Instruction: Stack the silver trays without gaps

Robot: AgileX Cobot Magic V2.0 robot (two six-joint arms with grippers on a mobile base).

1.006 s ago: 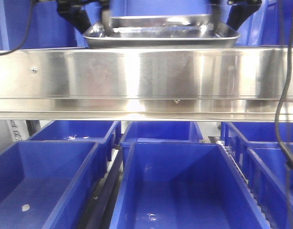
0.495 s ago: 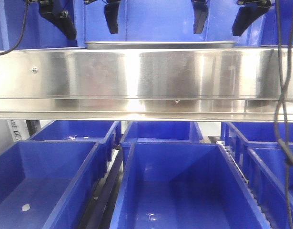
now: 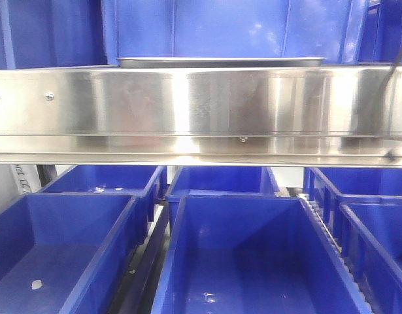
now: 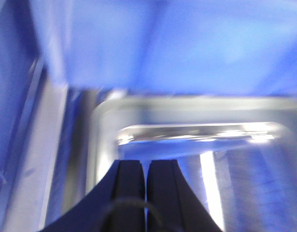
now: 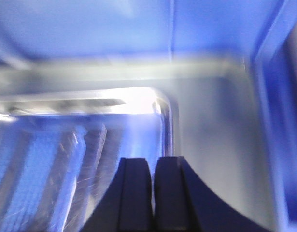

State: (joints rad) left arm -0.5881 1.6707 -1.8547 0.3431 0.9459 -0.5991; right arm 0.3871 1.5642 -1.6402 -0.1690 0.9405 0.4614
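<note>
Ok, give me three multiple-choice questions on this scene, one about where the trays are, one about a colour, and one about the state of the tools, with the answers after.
1. Where are the silver trays?
A. In a lower bin
B. On the shelf behind the steel rail
C. Held up in the air

2. What colour are the bins under the shelf?
A. Blue
B. Green
C. Grey

3. How do the two tools stand?
A. Both wide open
B. One clamped on a tray
C. Both shut, holding nothing

Answers: 1 B, only the tray rim shows just above the rail in the front view. 2 A, every bin below is blue. 3 C, the left tool and the right tool each show their fingers pressed together over a tray with nothing between them.
</note>
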